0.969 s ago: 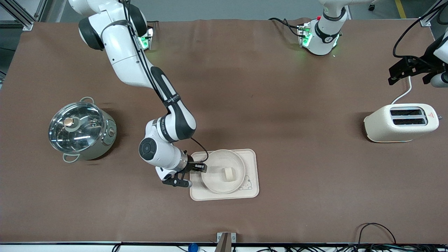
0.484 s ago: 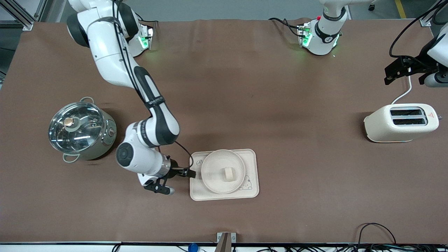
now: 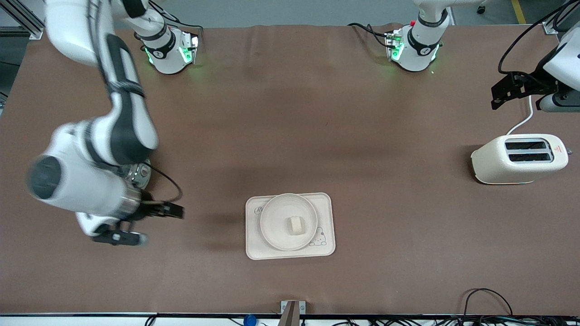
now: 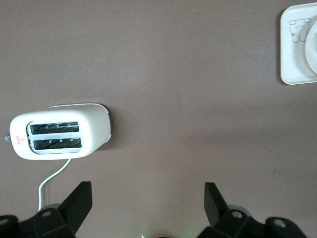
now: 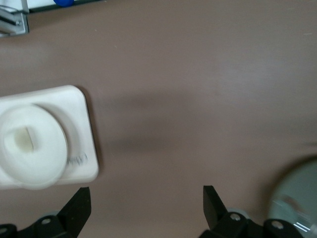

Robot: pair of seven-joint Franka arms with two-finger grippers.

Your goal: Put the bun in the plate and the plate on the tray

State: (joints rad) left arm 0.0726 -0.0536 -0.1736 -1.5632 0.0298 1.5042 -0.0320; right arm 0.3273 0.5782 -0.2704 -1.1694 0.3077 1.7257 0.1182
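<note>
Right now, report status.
Right claw open, empty, near the pot. Left claw open, waiting above the toaster. Bun in plate, plate on tray. Nothing obstructing.

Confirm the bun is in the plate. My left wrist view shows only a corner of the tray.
Observer: Confirmed. The bun lies in the middle of the plate, and the plate sits on the tray.
Operator: Report the right gripper.
Observer: The right gripper is open and empty, over the table toward the right arm's end from the tray.
Operator: Name what stands near it.
Observer: A metal pot, mostly hidden under the right arm.
</note>
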